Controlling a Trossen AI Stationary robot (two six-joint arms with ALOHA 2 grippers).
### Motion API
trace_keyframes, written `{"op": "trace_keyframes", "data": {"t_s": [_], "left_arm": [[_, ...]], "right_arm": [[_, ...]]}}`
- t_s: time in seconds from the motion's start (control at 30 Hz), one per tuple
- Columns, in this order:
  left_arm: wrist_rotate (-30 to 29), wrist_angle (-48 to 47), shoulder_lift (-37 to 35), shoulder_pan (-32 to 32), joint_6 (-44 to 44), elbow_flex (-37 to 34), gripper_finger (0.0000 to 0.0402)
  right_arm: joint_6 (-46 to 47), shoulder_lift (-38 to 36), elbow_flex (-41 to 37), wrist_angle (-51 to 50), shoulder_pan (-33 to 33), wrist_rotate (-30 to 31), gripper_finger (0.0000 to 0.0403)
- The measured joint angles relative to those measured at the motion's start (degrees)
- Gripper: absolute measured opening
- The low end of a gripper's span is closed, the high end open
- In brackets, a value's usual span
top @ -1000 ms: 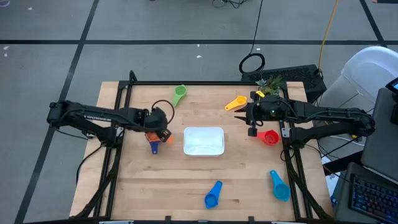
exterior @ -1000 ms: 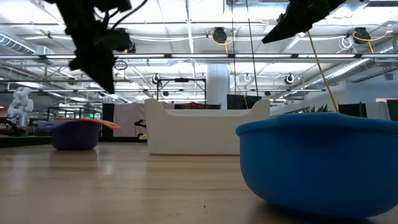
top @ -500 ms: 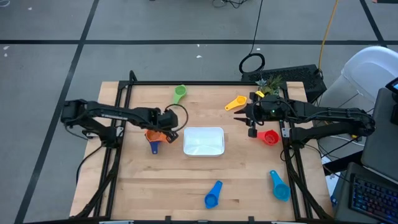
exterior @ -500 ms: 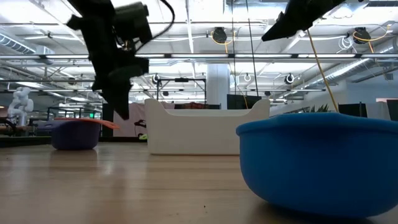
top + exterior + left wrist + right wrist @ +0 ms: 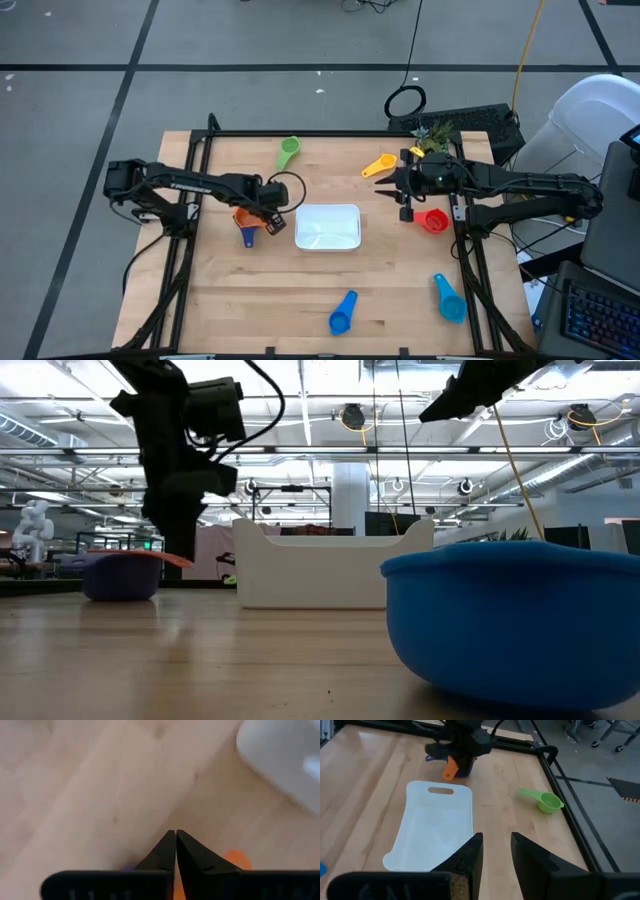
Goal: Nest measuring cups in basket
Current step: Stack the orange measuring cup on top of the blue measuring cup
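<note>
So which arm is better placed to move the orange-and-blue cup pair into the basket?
Left. Its tool is shut directly over the orange plastic scoop on the dark blue scoop, beside the white plastic basket. The right tool hangs empty across the basket.

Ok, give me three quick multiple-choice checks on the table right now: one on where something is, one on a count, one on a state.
1. Where is the green plastic measuring cup?
A. far edge of the table
B. inside the basket
C. beside the light blue cup

2. How many cups lie in the white shallow plastic basket?
A. two
B. one
C. none

3. How are the left gripper's fingers?
A. wide open
B. shut
C. clamped on the basket rim

Answers: 1 A, it lies alone near the far rail. 2 C, the basket's floor shows bare white. 3 B, the left wrist view shows the fingertips pressed together.
</note>
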Motion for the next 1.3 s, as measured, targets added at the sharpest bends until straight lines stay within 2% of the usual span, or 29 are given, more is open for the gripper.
{"op": "trace_keyframes", "data": {"t_s": [0.1,0.17,0.47,0.63,0.77,0.9,1.07,1.3], "left_arm": [[9.28,-1.99,-0.06,-0.30,0.84,0.11,0.0018],[10.30,-5.14,-0.07,-0.88,0.04,0.14,0.0019],[1.77,-8.81,-0.07,-1.03,0.72,5.01,0.0019],[-0.50,-19.07,-0.07,-2.30,-1.26,10.60,0.0019],[-5.38,-35.44,-0.07,-5.39,-8.55,15.83,0.0019],[-3.75,-47.71,-0.09,-8.33,-20.67,17.31,0.0019],[0.19,-48.69,-0.08,-13.68,-27.64,14.93,0.0019],[4.03,-45.89,-0.07,-19.69,-35.14,7.31,0.0019]], "right_arm": [[0.07,0.00,0.00,-0.03,0.00,0.00,0.0096],[-0.30,0.00,0.00,0.03,0.00,0.00,0.0096],[-1.32,0.00,0.00,1.82,-0.04,0.02,0.0096],[-1.32,0.00,0.00,1.70,-0.04,0.04,0.0096],[-1.33,0.00,0.00,1.67,-0.04,0.04,0.0096],[-1.33,0.00,0.00,0.98,-0.07,0.04,0.0096],[-1.31,0.00,0.00,-0.28,-0.07,0.04,0.0096],[-1.52,0.02,0.00,-1.04,-0.07,0.04,0.0096]]}}
